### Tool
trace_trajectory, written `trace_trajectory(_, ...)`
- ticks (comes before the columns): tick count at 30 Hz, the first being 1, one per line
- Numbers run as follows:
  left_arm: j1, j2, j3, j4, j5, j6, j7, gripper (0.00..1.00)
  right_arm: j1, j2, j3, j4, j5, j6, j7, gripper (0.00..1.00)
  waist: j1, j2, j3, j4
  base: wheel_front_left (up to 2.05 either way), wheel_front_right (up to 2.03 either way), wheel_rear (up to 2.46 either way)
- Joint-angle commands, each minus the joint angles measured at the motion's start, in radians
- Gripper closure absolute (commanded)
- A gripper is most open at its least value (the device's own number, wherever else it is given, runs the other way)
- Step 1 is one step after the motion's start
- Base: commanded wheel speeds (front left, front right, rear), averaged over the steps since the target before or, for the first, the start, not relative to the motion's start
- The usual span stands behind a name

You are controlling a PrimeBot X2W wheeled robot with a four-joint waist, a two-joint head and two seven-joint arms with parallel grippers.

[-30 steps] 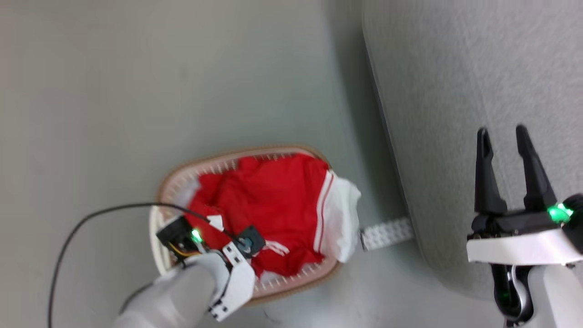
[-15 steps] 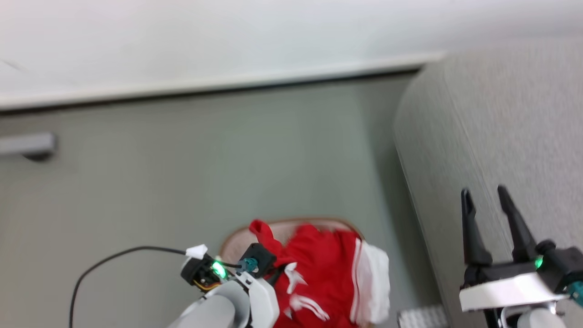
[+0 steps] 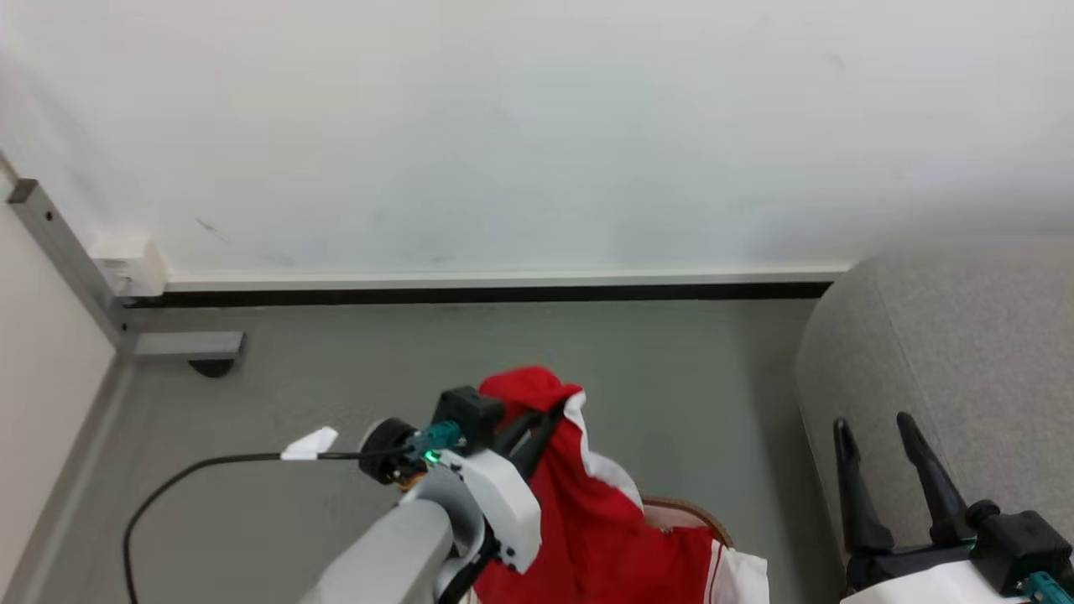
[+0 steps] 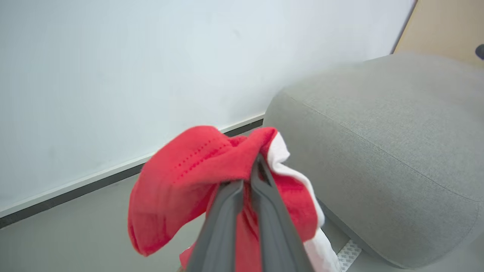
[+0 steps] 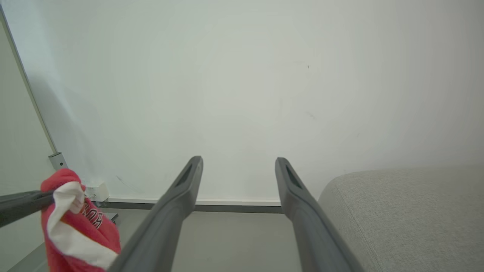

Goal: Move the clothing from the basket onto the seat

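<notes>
My left gripper (image 3: 541, 418) is shut on a fold of the red clothing (image 3: 587, 520) with white trim, which hangs down from it above the basket. Just a bit of the basket's brown rim (image 3: 684, 510) peeks out behind the cloth. In the left wrist view the two fingers (image 4: 230, 211) pinch the bunched clothing (image 4: 185, 173), with the grey seat (image 4: 378, 132) to the right. My right gripper (image 3: 873, 421) stands open and empty in front of the seat (image 3: 948, 352). The right wrist view shows the open right gripper (image 5: 239, 160), the lifted clothing (image 5: 75, 230) at lower left and the seat (image 5: 408, 211).
A white wall with a dark baseboard (image 3: 487, 294) runs behind the grey floor. A grey metal post and foot (image 3: 75, 277) stand at the left. A black cable (image 3: 193, 474) trails from my left wrist. A white perforated strip (image 4: 349, 254) lies by the seat's base.
The head camera has tilted up, bringing the wall into view. My left gripper has risen, pulling the red garment up out of the basket. The right gripper stays open.
</notes>
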Motion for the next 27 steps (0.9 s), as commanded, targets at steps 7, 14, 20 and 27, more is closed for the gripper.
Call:
trace_trajectory(7, -0.019, 0.043, 0.059, -0.164, -0.016, 0.026, 0.000, 1.00, 0.029, -0.004, 0.021, 0.010, 0.020, -0.002, 0.001, 0.00, 0.0003, 0.0000, -0.048, 0.024, 0.00, 0.00, 0.00)
trace_trajectory(14, -0.056, 0.064, 0.090, -0.286, -0.043, 0.046, 0.041, 1.00, 0.027, -0.002, 0.050, 0.011, 0.032, -0.002, 0.001, 0.00, 0.0003, 0.0000, -0.060, 0.030, 0.00, 0.00, 0.00)
trace_trajectory(20, -0.062, 0.080, 0.093, -0.354, -0.053, 0.062, 0.078, 1.00, 0.029, -0.001, 0.065, 0.008, 0.042, -0.002, 0.001, 0.00, 0.0003, 0.0000, -0.054, 0.032, 0.00, 0.00, 0.00)
trace_trajectory(27, -0.043, 0.091, 0.087, -0.397, -0.058, 0.074, 0.094, 1.00, 0.025, -0.006, 0.074, 0.011, 0.047, -0.002, 0.001, 0.00, 0.0003, 0.0000, -0.050, 0.027, 0.00, 0.00, 0.00)
